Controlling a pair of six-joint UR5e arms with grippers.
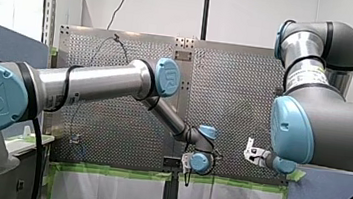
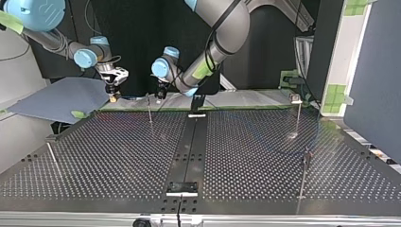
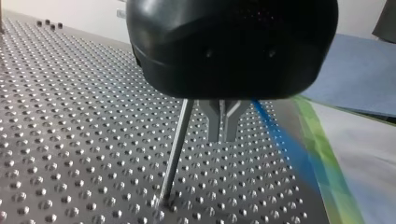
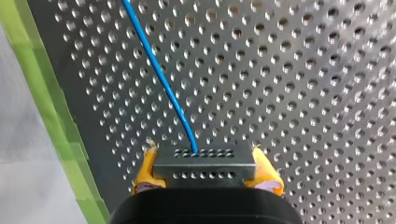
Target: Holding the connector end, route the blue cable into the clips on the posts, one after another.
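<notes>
Close in, our right gripper (image 4: 205,175) is clamped on the connector (image 4: 204,161), yellow pads (image 4: 145,173) pinching its 2 ends. The cable (image 4: 159,74), blue, leaves the connector and runs ahead over the table (image 4: 303,93), alongside the green tape (image 4: 51,116). Over on our left gripper (image 3: 223,139), the 2 metal fingers (image 3: 214,121) are pressed together on nothing we can see, just beside a post (image 3: 175,154). The cable passes on their other side, blurred. Farther off in the top view, both grippers hang at the table's far edge.
</notes>
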